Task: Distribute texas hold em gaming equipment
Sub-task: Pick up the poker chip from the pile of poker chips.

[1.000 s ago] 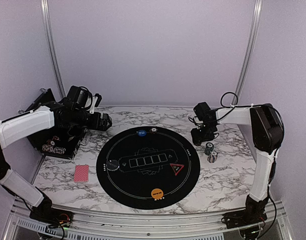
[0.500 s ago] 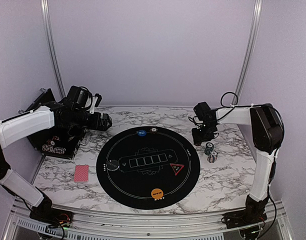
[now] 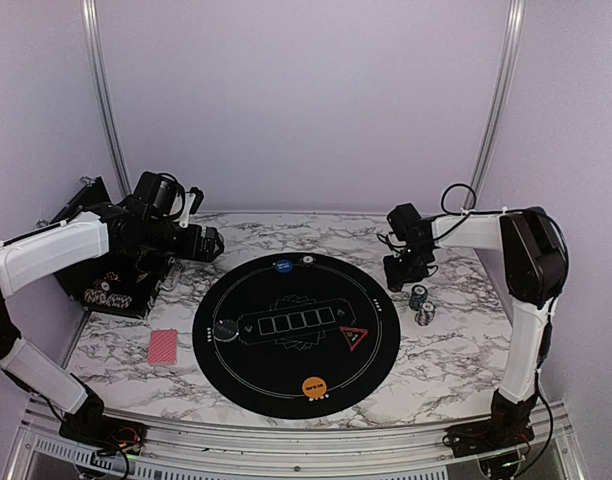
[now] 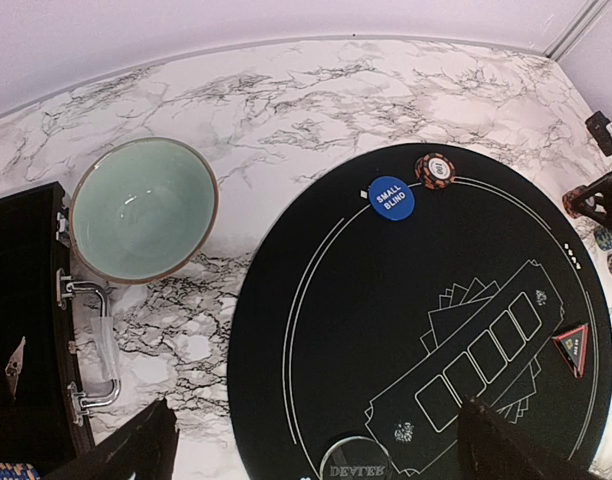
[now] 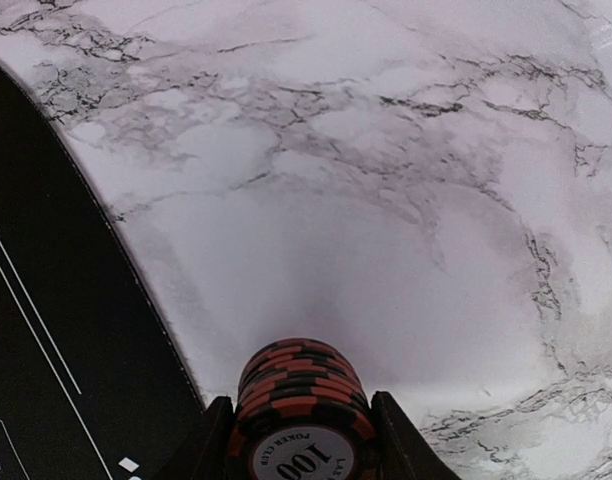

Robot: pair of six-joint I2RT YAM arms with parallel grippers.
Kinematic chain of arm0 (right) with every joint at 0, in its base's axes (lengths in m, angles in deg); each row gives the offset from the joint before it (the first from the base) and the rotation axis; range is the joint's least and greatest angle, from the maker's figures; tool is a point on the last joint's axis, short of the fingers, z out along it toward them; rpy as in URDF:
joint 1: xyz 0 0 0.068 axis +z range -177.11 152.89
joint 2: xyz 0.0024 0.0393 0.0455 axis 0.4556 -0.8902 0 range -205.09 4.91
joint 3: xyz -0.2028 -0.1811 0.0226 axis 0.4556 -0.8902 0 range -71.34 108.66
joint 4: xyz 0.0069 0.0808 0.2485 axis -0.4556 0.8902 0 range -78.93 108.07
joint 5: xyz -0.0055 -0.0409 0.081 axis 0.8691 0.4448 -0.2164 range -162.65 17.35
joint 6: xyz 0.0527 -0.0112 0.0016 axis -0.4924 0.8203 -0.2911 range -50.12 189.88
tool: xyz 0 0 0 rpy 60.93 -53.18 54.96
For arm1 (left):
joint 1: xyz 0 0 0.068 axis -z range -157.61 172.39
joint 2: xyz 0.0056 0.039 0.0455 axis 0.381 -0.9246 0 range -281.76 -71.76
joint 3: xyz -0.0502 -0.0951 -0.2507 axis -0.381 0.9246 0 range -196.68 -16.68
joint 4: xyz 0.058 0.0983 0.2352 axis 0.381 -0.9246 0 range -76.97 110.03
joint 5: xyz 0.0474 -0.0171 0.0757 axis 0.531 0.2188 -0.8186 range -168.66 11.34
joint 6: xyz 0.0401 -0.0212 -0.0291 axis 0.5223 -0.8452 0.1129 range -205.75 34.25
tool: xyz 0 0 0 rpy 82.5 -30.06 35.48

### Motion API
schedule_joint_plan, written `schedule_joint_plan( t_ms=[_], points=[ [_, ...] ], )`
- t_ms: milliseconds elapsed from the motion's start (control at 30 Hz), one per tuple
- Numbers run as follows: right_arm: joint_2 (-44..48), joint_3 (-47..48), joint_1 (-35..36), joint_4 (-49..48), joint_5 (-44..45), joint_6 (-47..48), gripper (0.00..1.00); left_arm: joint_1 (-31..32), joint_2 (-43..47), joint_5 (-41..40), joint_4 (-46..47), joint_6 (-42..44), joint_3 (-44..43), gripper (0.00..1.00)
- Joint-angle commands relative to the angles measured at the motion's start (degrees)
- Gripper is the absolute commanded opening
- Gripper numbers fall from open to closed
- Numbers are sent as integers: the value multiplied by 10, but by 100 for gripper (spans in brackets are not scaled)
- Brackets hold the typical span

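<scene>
My right gripper is shut on a stack of orange-and-black poker chips, held low over the marble just off the mat's right edge. Two more chip stacks stand on the table beside it. On the round black mat lie a blue small-blind disc, a single chip, a dealer button, a red triangle marker and an orange disc. A red-backed card lies left of the mat. My left gripper hovers open above the mat's left side, holding nothing.
A teal bowl sits on the marble at the back left. A black case with chips in it lies open at the far left edge. Pale walls close in the back and sides.
The right gripper's jaws have drawn in around the chip stack. The left arm and the things on the mat have not moved.
</scene>
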Motion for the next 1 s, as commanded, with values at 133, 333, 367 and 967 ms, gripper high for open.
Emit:
schedule_joint_plan(
  t_ms=[133,333,367,967],
  points=[
    [19,36,3,10,5,-6,28,-3,1,7,-6,2,-2,99],
    [23,43,7,17,10,-6,28,-3,2,7,-7,2,-2,99],
    [23,43,8,18,10,-6,28,-3,2,7,-7,2,-1,99],
    [67,44,68,58,25,-11,27,-3,-2,11,-7,0,-3,99]
  ],
)
